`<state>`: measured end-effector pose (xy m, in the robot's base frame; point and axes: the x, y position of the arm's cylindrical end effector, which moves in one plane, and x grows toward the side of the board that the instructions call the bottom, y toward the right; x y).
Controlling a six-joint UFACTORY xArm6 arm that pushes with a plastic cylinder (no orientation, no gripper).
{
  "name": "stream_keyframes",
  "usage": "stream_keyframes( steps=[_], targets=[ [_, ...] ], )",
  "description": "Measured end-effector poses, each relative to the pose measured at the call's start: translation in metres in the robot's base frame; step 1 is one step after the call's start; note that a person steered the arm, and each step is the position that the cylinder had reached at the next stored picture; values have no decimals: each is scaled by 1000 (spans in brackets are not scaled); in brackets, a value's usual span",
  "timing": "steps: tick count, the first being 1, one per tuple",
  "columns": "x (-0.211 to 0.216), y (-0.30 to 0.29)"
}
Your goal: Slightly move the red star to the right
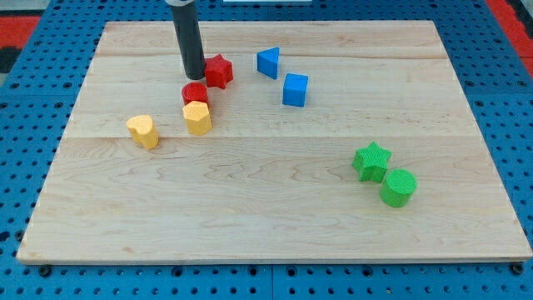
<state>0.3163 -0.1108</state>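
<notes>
The worktop (pixel 275 225) is lying as a pale wooden board with visible grain and plank seams, filling most of the view over a blue pegboard (pixel 33 108) dotted with holes. The rod (pixel 188 37) is coming down from the worktop's top edge, left of centre, as a smooth dark cylinder. There is no pincer on this arm, so no open or closed state is showing; my tip (pixel 194 77) is resting on the wood, touching or just beside the left side of the red star (pixel 219 71).

Eight small blocks are sitting on the worktop, all looking like ribbed plastic, two of each colour. Near the bottom right corner, the green star (pixel 371 161) and the green cylinder (pixel 398 187) are sitting just beside each other. Toward the top edge, right of centre, the blue cube (pixel 295 89) and the blue triangle (pixel 268 62) are sitting near one another. The red star is lying close to the top edge, left of centre, with the red cylinder (pixel 195 93) just below my tip. The yellow hexagon (pixel 197 117) is touching that red cylinder from below, and a yellow heart (pixel 143 131) is sitting apart toward the left edge.
</notes>
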Motion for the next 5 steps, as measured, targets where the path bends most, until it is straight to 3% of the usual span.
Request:
stream_keyframes(
  steps=[3,5],
  targets=[
    [-26,-7],
    [-20,20]
  ],
)
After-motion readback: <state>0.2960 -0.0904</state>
